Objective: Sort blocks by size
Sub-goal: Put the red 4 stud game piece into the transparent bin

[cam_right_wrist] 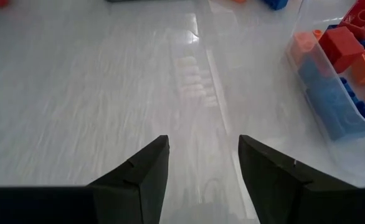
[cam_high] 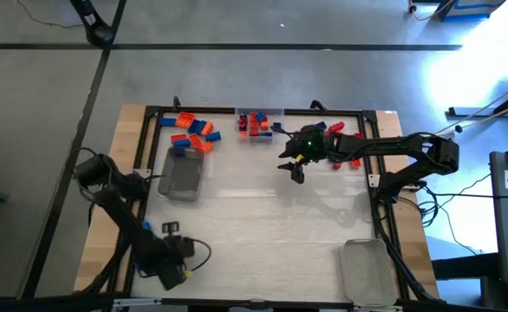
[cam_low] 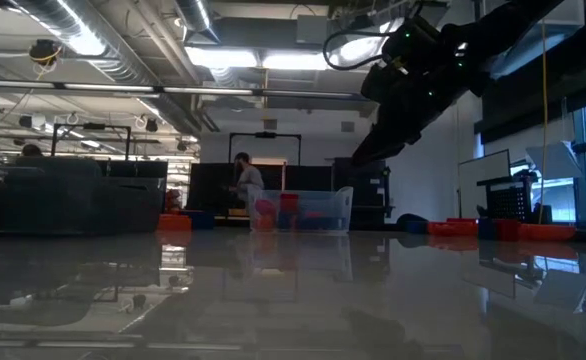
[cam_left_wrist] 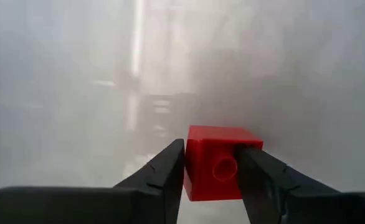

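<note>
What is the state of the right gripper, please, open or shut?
Open: the right gripper shows bare table between its fingers, nothing held.

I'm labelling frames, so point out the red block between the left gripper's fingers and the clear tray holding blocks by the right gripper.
red block point(cam_left_wrist: 223, 163), left wrist view, front face.
clear tray point(cam_right_wrist: 324, 109), right wrist view, side wall.

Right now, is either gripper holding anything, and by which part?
The left gripper has a small red block between its fingertips, pinched across two opposite side faces. The right gripper holds nothing; its fingers are apart over bare table.
</note>
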{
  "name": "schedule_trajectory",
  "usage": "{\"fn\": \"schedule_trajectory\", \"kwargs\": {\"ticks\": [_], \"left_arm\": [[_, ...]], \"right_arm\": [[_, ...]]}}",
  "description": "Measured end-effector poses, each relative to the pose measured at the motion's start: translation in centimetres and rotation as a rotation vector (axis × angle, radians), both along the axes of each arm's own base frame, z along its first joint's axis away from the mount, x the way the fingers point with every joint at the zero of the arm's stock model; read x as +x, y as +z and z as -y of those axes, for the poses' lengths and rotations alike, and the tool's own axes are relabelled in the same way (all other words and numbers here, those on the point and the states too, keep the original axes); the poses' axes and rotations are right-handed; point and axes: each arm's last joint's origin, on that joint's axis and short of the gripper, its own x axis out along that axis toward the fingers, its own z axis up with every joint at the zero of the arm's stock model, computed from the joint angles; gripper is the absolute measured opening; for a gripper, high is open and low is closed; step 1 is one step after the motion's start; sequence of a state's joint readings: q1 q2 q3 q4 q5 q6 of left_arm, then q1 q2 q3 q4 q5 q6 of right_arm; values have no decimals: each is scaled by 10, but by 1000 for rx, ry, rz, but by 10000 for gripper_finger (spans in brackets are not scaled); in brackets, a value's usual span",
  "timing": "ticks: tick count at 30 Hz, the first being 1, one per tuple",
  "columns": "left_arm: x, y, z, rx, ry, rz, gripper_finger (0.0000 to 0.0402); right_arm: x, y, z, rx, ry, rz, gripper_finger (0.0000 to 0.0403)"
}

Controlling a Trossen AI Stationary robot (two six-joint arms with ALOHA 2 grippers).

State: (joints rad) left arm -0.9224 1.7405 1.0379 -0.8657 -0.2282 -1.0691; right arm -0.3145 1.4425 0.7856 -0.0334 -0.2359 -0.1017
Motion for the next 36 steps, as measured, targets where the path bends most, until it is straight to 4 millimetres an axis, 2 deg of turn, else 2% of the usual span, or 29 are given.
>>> {"fn": "schedule_trajectory", "kwargs": {"ticks": [6,11,15,19,25,30,36], "left_arm": [[26,14,-31,47,-12,36,116],[33,37,-52,6,28,78,158],[33,46,-57,-29,63,105,196],[33,46,-58,-29,73,105,214],[33,36,-62,7,84,98,211],[40,41,-71,50,95,169,196],[61,54,-92,117,87,331,188]], "right_arm": [[-2,-2,-1,15,1,-25,193],[-2,-2,0,8,-7,-29,193],[-2,-2,0,8,-8,-29,193],[-2,-3,-1,13,-10,-36,193],[-2,-2,-1,20,-15,-29,193],[6,3,-15,39,54,38,193],[22,13,-53,33,164,184,193]]}}
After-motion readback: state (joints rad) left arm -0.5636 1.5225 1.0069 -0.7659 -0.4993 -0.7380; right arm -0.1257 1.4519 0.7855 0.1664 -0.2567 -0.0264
